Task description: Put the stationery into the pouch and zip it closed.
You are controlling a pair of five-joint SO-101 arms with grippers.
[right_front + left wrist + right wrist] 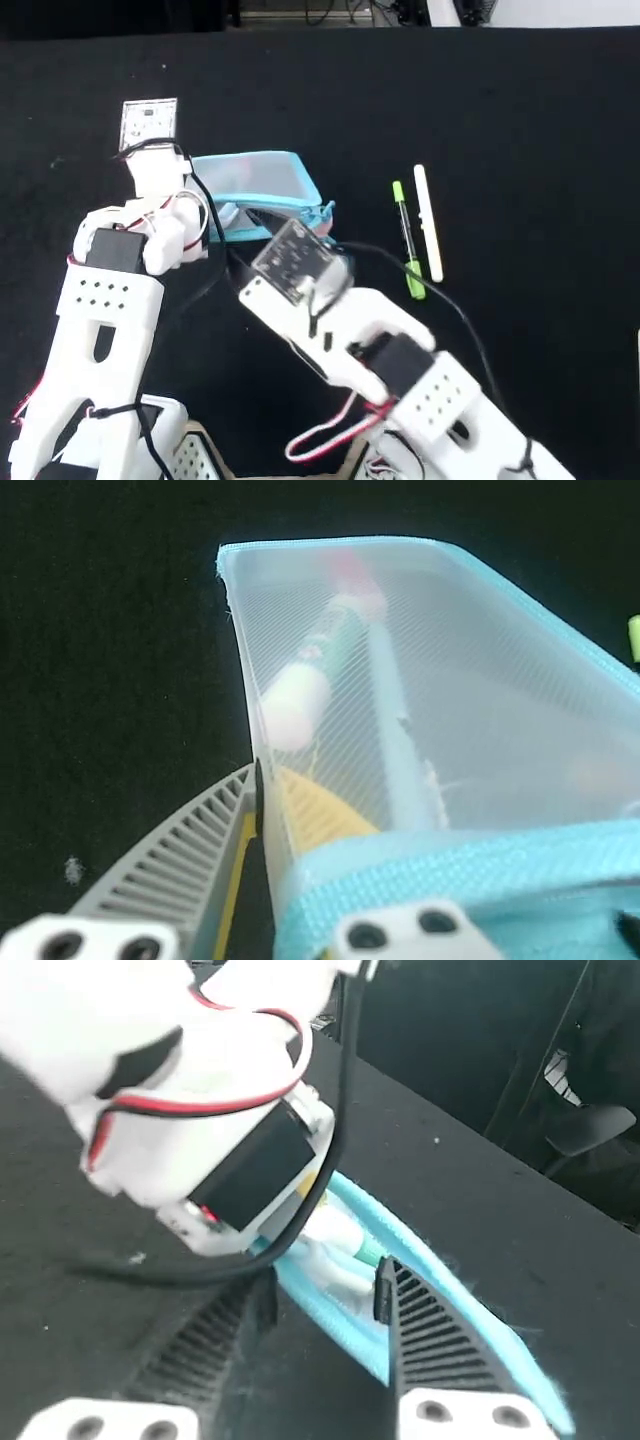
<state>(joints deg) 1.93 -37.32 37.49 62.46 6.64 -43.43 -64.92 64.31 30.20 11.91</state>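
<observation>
Translucent, teal-edged pouch (262, 178) lies left of the bench's (540, 120) middle, its near corner pinched flat in my left jaws. The ribbed grey one is outside the wall and the yellow pad shows through the mesh. A green marker (335, 645), a white-capped piece (295, 705) and a pale blue pen (390, 730) lie inside. My right jaws are spread, one on either side of the teal rim at the pouch's mouth, and have nothing in them.

A green pen (407, 240) and a white pen (429, 222) lie side by side on the bench between the pouch and the right edge, apart from both arms.

The main risk, as I judge it, is closing too soon. If my right jaws run the zipper now, those two pens stay out and the job ends half done.

Next is the hold itself. My left pinch has only thin mesh at one corner. A sideways tug on the rim could pull the wall out of it, or drag the whole pouch across the bench.

I cannot tell where the zip slider sits between my right jaws. If they shut on fabric and not on the slider, the mouth will bunch up and the teeth may snag.

My two arms are crowded over the same corner, so a careless swing could knock them together or tip the pieces back out.
</observation>
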